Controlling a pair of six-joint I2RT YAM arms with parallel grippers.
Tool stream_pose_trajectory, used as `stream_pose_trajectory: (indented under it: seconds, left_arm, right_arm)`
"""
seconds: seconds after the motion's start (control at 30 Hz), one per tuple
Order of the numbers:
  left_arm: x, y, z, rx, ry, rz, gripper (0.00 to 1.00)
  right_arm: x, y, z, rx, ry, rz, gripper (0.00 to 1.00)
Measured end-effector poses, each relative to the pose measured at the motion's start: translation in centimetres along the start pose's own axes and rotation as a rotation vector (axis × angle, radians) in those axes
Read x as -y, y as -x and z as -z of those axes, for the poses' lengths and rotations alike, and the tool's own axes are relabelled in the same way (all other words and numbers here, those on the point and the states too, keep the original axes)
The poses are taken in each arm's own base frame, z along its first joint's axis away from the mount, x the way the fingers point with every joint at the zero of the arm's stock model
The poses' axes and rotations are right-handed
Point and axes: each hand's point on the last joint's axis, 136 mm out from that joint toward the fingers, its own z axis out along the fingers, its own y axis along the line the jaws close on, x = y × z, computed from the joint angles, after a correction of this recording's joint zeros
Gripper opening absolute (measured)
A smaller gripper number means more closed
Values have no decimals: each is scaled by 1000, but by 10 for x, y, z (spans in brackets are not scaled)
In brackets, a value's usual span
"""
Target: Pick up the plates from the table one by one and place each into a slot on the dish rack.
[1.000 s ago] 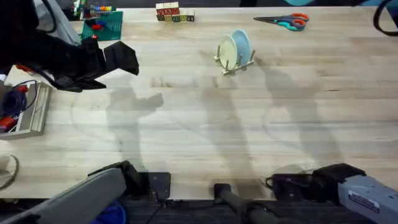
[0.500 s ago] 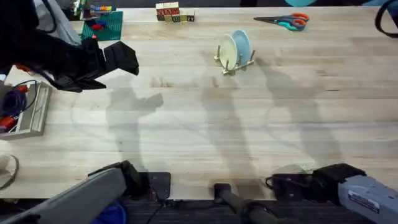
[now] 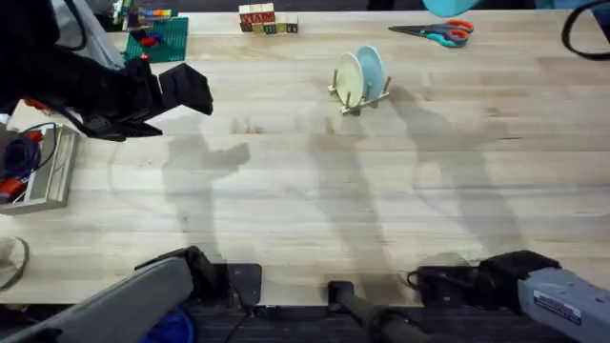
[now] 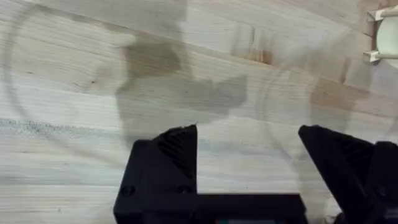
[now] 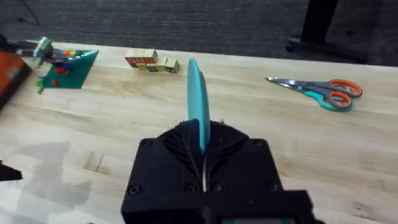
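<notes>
While clamped in right gripper (image 5: 202, 163), cyan plate (image 5: 198, 106) edge-up.

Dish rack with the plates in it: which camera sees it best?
The overhead view: the small light-wood dish rack stands whole there, a cream-yellow round plate and a pale blue round plate upright in it. The left wrist view catches just one corner of it.

Probably a lab: wooden table (image 3: 315, 191), scissors (image 3: 434, 32), toy blocks (image 3: 267, 19).
</notes>
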Motion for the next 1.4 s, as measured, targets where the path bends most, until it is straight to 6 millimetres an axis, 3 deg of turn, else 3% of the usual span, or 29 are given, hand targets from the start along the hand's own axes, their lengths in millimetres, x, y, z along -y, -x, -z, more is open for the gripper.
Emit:
stream_pose_trajectory:
  seconds: [0.47, 0.93, 1.4]
  left_arm:
    - [0, 0, 0, 0, 0, 0, 995]
    - [0, 0, 0, 0, 0, 0, 994]
    - [0, 0, 0, 0, 0, 0, 995]
  right_arm:
    - [2, -5, -14, -28, -3, 48, 31]
    - [11, -33, -56, -147, -15, 77, 31]
    - [0, -39, -58, -169, 60, 225, 30]
